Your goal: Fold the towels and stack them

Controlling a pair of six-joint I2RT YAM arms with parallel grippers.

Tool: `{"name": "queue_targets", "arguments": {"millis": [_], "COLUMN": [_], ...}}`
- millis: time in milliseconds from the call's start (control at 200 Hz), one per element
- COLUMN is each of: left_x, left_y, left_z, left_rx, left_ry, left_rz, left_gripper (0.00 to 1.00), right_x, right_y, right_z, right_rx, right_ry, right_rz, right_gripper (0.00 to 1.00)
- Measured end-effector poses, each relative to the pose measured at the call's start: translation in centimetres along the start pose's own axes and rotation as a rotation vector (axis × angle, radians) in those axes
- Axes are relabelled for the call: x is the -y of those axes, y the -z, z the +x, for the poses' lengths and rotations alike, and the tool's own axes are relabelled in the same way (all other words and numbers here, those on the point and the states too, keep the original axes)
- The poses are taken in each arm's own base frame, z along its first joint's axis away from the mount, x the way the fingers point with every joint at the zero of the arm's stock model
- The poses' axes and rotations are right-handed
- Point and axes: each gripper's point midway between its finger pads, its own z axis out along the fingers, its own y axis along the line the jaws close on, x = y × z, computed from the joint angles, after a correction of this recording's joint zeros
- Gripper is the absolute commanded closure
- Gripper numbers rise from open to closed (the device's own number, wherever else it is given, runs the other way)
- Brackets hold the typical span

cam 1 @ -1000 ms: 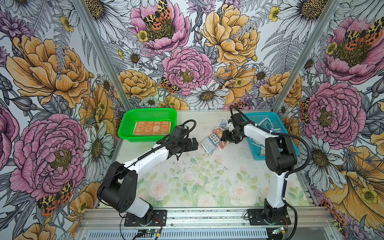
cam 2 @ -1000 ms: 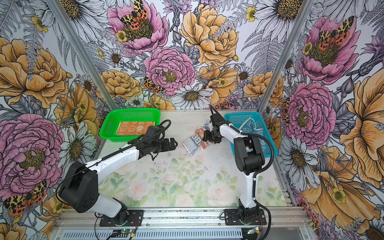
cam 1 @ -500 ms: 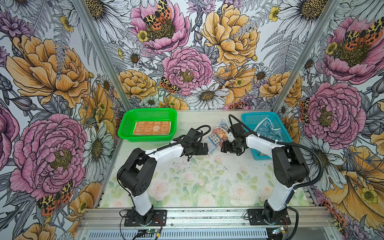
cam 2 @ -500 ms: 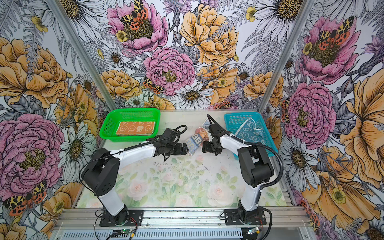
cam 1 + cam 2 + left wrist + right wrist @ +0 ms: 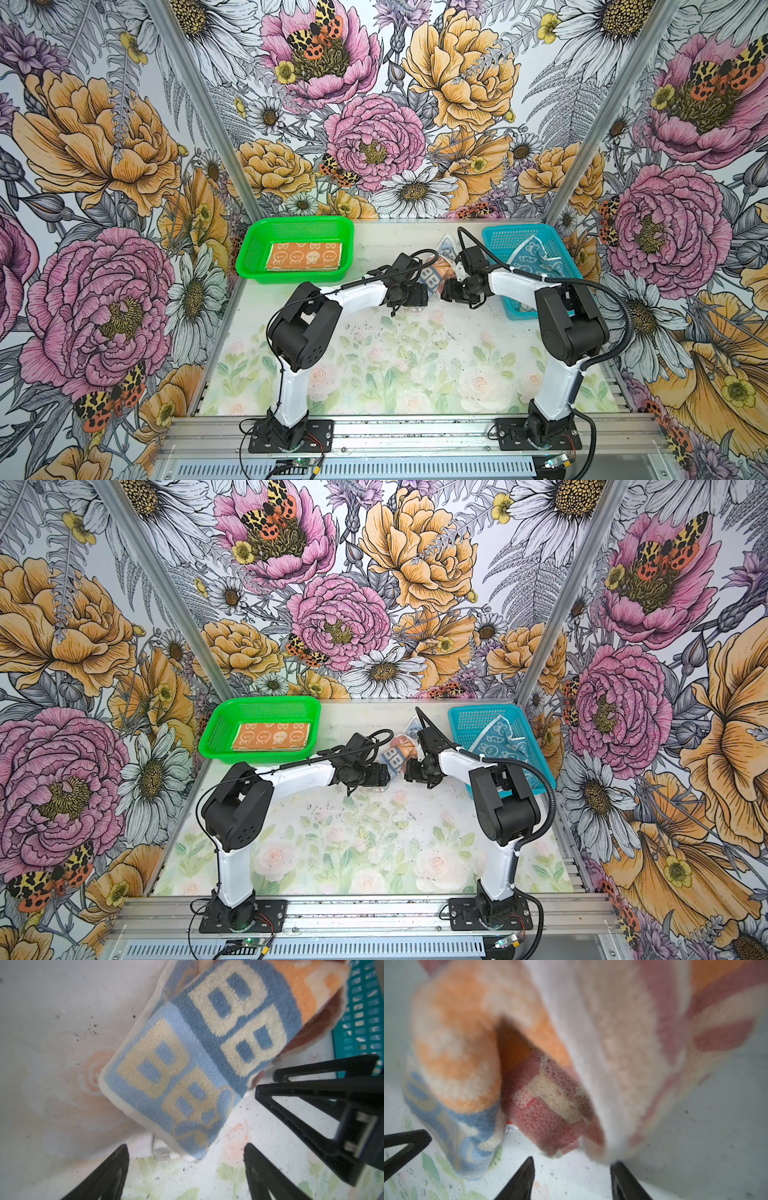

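A crumpled towel (image 5: pixel 432 277) with blue, cream and orange squares lies on the table between both arms. In the left wrist view, the towel (image 5: pixel 187 1059) has its near corner reaching between the tips of my open left gripper (image 5: pixel 186 1153). In the right wrist view, the same towel (image 5: pixel 542 1093) bunches just beyond my open right gripper (image 5: pixel 573 1162), its pale edge brushing one fingertip. In both top views, the left gripper (image 5: pixel 423 297) and right gripper (image 5: pixel 445 292) face each other low over the table. A folded orange towel (image 5: pixel 305 257) lies in the green basket (image 5: pixel 249 249). A blue towel (image 5: pixel 536 259) sits loose in the blue basket (image 5: pixel 515 230).
The green basket stands at the back left and the blue basket at the back right, close to my right arm's elbow. The flowered table mat (image 5: pixel 395 365) spreads toward the front. My right gripper's fingers (image 5: pixel 311 1105) show close beside the towel in the left wrist view.
Both grippers have come down and together toward the near edge of the crumpled towel. Their jaws have narrowed a little and stay open.
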Motion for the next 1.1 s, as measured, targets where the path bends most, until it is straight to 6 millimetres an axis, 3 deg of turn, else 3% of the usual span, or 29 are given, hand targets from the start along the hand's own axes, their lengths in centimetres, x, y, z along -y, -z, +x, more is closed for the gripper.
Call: {"name": "queue_targets", "arguments": {"millis": [290, 635, 806, 981, 1101], "left_x": [0.1, 0.9, 0.5, -1.6, -3.9], "left_y": [-1.9, -2.3, -2.2, -1.6, 0.9], "left_z": [-0.5, -2.1, -2.5, -3.6, -4.4], "left_rx": [-0.001, 0.031, 0.039, 0.055, 0.083], "left_ry": [-0.003, -0.004, 0.001, 0.041, 0.084], "left_rz": [-0.019, -0.016, -0.021, -0.040, -0.053], "left_gripper": [0.47, 0.77, 1.00, 1.00, 1.00], "right_x": [0.3, 0.0, 0.0, -0.4, -1.0], "right_y": [0.1, -0.1, -0.1, 0.6, 3.1], "right_z": [-1.1, -2.2, -2.2, -2.1, -1.3], "right_rx": [0.028, 0.054, 0.055, 0.065, 0.095], "right_ry": [-0.020, -0.019, -0.015, -0.011, 0.009], "right_rz": [-0.004, -0.014, -0.015, -0.026, -0.053], "right_gripper": [0.62, 1.00, 1.00, 1.00, 1.00]}}
